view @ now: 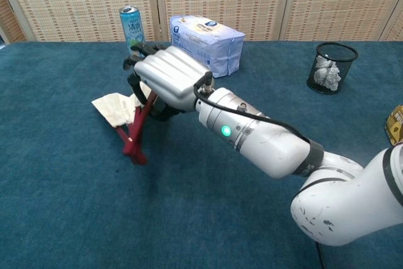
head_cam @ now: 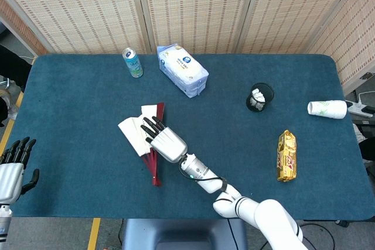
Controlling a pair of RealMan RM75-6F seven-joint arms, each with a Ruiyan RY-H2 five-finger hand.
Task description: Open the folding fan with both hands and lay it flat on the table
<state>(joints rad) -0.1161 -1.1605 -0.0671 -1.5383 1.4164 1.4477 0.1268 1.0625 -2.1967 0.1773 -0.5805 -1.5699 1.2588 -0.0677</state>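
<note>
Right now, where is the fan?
The folding fan is left of table centre in the head view, gripped by the right hand, below the drink can and tissue pack.

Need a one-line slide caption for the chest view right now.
Right hand grips the half-open fan and lifts it off the blue table.
</note>
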